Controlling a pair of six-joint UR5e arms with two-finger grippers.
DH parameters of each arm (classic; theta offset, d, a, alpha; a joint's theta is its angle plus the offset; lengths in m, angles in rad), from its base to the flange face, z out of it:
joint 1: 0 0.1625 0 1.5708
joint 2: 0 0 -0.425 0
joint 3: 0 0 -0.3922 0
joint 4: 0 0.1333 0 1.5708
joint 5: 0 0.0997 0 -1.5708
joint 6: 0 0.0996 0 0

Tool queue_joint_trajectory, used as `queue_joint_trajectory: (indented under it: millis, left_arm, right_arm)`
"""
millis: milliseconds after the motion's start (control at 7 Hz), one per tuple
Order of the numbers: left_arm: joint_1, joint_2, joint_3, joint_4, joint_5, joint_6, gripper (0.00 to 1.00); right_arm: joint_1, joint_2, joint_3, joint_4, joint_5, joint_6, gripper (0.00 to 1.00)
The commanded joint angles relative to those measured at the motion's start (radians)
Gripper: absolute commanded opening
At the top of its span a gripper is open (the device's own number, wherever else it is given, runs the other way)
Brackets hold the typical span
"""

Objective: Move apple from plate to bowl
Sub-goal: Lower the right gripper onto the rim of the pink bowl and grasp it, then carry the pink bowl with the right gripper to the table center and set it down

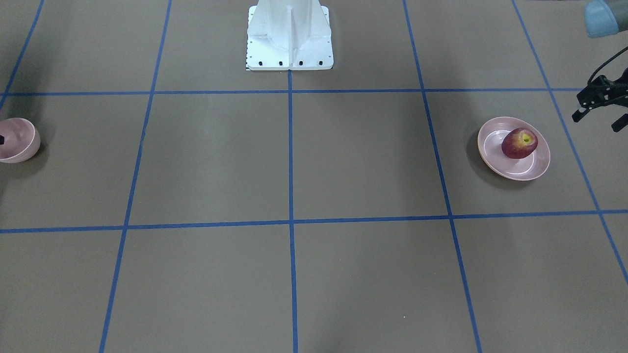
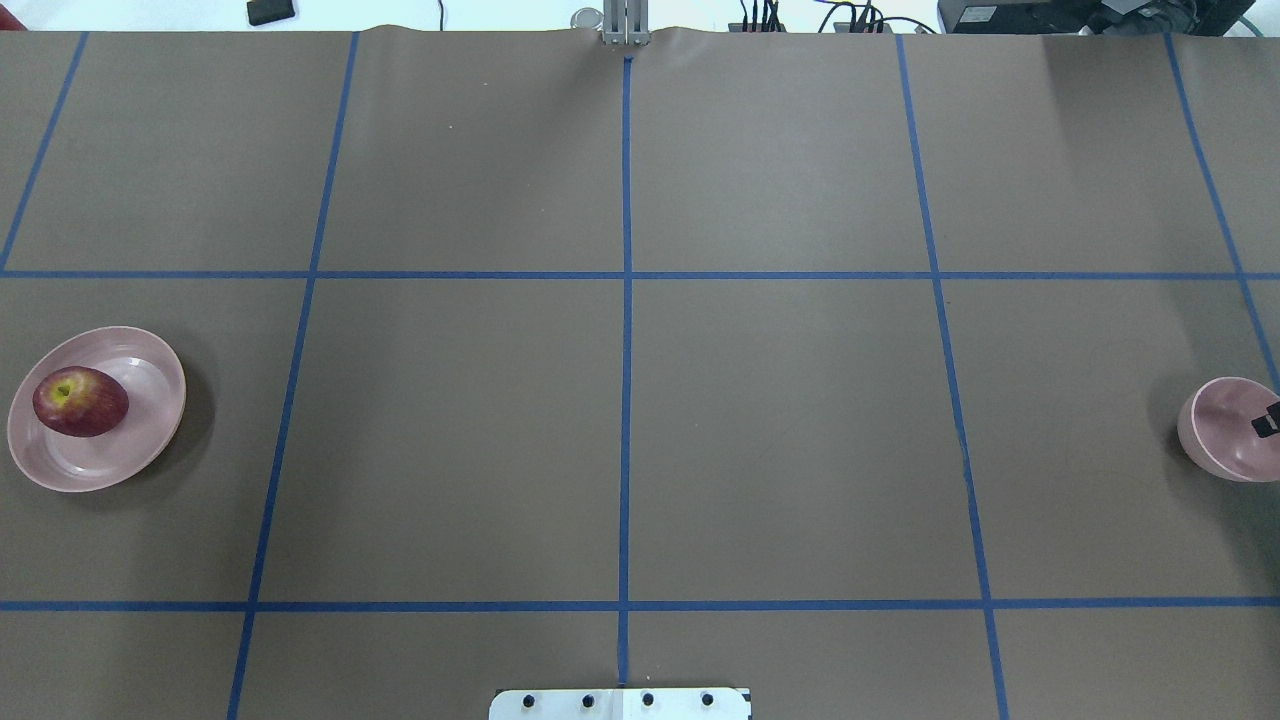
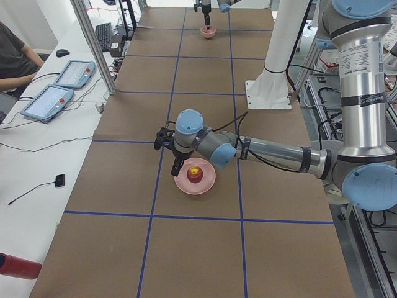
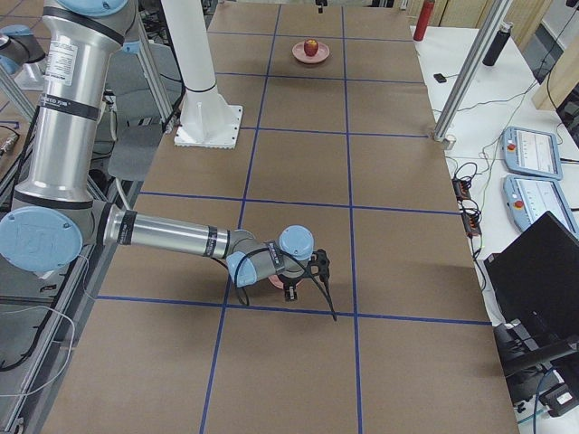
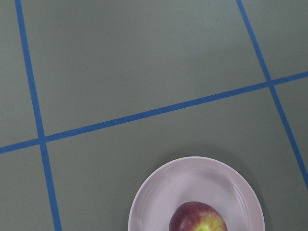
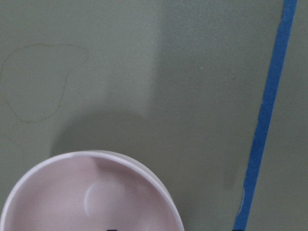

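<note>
The dark red apple [image 1: 519, 143] with a yellow stem patch lies on the pale pink plate [image 1: 532, 169]. It also shows in the overhead view [image 2: 80, 401] and the left wrist view [image 5: 197, 220]. My left gripper [image 1: 599, 119] is open and empty. It hangs above the table just beside the plate, apart from the apple. The small pink bowl [image 2: 1222, 440] stands empty at the table's other end. One fingertip [image 2: 1266, 423] of my right gripper shows over the bowl's inside. That gripper is partly open.
The white robot base [image 1: 289, 37] stands at the middle of the table's robot side. Blue tape lines divide the brown table [image 2: 780, 430] into squares. A person sits at a side desk with tablets [image 3: 46, 102].
</note>
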Motion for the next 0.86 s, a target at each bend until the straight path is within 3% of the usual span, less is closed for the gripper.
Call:
queue_joint_trajectory:
  millis: [0, 143, 429, 571, 714]
  left_arm:
    - [-0.001, 0.007, 0.001, -0.005, 0.004, -0.013, 0.98]
    - [-0.001, 0.006, -0.004, -0.007, 0.002, -0.015, 0.98]
    - [-0.001, -0.002, -0.004, -0.007, 0.001, -0.016, 0.98]
    - [-0.001, -0.001, -0.005, -0.007, -0.005, -0.015, 0.98]
    - [-0.001, 0.007, -0.005, 0.001, -0.022, -0.016, 0.98]
  right_arm:
    - [0.0, 0.001, 0.0, 0.001, 0.001, 0.0, 0.0]
    - [0.0, 0.001, 0.004, 0.003, 0.007, 0.0, 0.0]
    - [0.003, 0.013, 0.132, -0.009, 0.073, 0.14, 0.0]
    - [-0.009, 0.075, 0.168, -0.011, 0.076, 0.287, 0.0]
    - [-0.063, 0.212, 0.141, -0.043, 0.069, 0.419, 0.0]
